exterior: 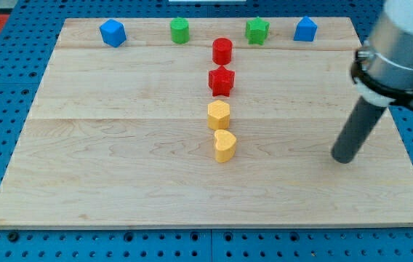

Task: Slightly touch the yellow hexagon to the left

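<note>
The yellow hexagon (219, 114) sits near the middle of the wooden board (119, 145). A yellow heart-shaped block (225, 145) lies just below it, almost touching. My tip (342, 158) rests on the board far to the right of the yellow hexagon and a little lower, well apart from every block. The dark rod rises from it up and to the right into the arm's grey body.
A red star (221, 81) and a red cylinder (222, 51) stand in a column above the yellow hexagon. Along the view's top edge are a blue block (112, 33), a green block (180, 30), a green star (257, 30) and a blue block (305, 29).
</note>
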### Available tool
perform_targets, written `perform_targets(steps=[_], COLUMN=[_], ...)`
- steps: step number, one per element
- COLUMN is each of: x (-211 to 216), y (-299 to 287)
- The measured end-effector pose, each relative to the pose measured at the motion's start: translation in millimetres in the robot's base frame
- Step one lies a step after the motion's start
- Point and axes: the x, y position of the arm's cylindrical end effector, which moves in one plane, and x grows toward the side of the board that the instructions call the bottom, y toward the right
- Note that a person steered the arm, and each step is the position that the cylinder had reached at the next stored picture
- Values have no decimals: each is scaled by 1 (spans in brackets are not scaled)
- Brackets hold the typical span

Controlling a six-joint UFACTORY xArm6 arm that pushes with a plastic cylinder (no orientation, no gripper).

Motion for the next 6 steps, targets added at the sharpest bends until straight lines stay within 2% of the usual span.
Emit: perform_targets(steps=[1, 5, 6], x=[-8, -85, -88], y=[-31, -109, -124])
